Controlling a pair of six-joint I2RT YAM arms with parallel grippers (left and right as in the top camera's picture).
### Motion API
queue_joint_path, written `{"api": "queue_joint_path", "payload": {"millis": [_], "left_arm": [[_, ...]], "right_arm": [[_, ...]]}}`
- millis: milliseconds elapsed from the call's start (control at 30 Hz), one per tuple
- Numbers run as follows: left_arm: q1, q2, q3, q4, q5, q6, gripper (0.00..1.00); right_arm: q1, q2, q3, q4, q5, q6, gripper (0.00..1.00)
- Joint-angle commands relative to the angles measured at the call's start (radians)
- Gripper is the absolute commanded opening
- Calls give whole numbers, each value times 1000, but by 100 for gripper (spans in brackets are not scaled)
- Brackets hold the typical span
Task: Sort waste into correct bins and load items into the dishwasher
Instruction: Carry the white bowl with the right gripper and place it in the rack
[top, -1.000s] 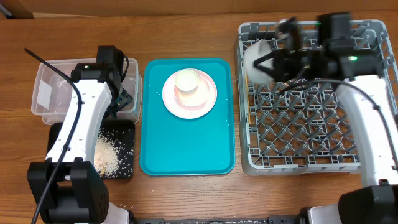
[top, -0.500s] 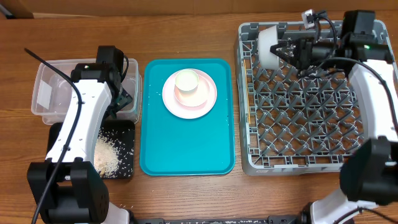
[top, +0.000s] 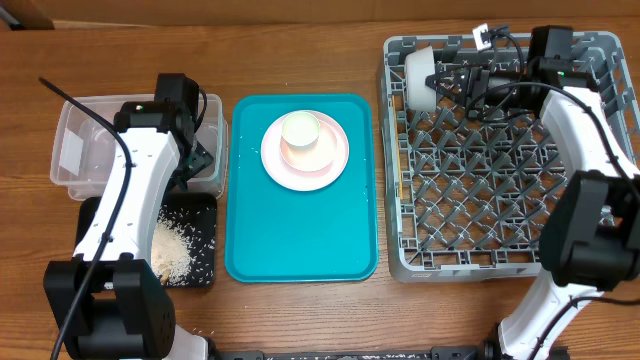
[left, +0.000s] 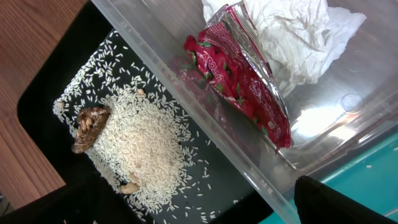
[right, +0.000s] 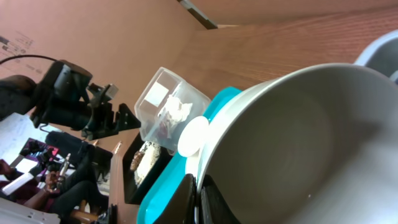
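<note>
**Q:** How is the right gripper (top: 447, 80) shown?
**A:** It is shown closed on the rim of the white bowl (top: 420, 76). In the right wrist view the rim is seen pinched between the two fingers (right: 209, 200). The bowl is held on edge at the far left corner of the grey dish rack (top: 490, 200), with its opening turned toward the gripper. Whether the pegs are touched cannot be told.

**Q:** And the left gripper (top: 198, 160)?
**A:** It is held above the end of the clear tub (top: 90, 115) nearest the teal tray (top: 300, 240). In the left wrist view its fingers (left: 336, 202) are seen spread wide at the lower corners, and nothing is held between them.

**Q:** Where is the waste located?
**A:** The red wrapper (left: 242, 74) and the crumpled napkin (left: 292, 31) are seen lying in the clear tub, touching each other. The white rice (left: 140, 146) is heaped in the black tray (left: 46, 106), which is set just beside the tub. A brown scrap (left: 90, 121) is seen at the edge of the heap, and loose grains are scattered around it.

**Q:** And the other dishes?
**A:** The pink plate (top: 335, 165) is set on the far half of the teal tray, and the cream cup (top: 300, 130) is stood upon the plate.
</note>
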Motion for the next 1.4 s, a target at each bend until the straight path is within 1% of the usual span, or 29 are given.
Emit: {"api": "queue_joint_path", "payload": {"millis": [0, 333, 367, 400, 467, 500, 533, 600, 667, 767, 833, 867, 933, 1133, 1167, 1367], "left_arm": [[4, 9, 14, 1, -20, -6, 100], [4, 9, 14, 1, -20, -6, 100], [4, 9, 14, 1, -20, -6, 100], [4, 9, 14, 1, -20, -6, 100], [4, 9, 14, 1, -20, -6, 100], [4, 9, 14, 1, -20, -6, 100], [4, 9, 14, 1, -20, -6, 100], [4, 9, 14, 1, -20, -6, 100], [4, 9, 14, 1, -20, -6, 100], [4, 9, 14, 1, -20, -6, 100], [4, 9, 14, 1, -20, -6, 100], [4, 9, 14, 1, -20, -6, 100], [4, 9, 14, 1, -20, -6, 100], [4, 9, 14, 1, -20, -6, 100], [4, 9, 14, 1, -20, -6, 100], [4, 9, 14, 1, -20, -6, 100]], "right_arm": [[-20, 46, 11, 29, -28, -5, 4], [-78, 66, 11, 8, -27, -5, 4], [-81, 66, 11, 3, -21, -4, 9], [-83, 66, 11, -4, -13, -4, 18], [-84, 66, 11, -17, 1, -5, 30], [-84, 66, 11, -22, 3, -4, 39], [-84, 66, 11, -25, 2, -3, 43], [-85, 66, 11, -24, 2, 22, 48], [-89, 66, 11, -19, 3, 50, 57], [-105, 66, 14, -19, 6, 81, 68], [-120, 64, 15, -19, 40, 119, 78], [-127, 62, 16, -21, 76, 136, 81], [-142, 51, 18, -30, 166, 162, 83], [-163, -29, 21, -42, 370, 180, 88], [-163, -63, 21, -43, 468, 206, 89], [-150, -165, 21, -89, 827, 324, 87]]}}
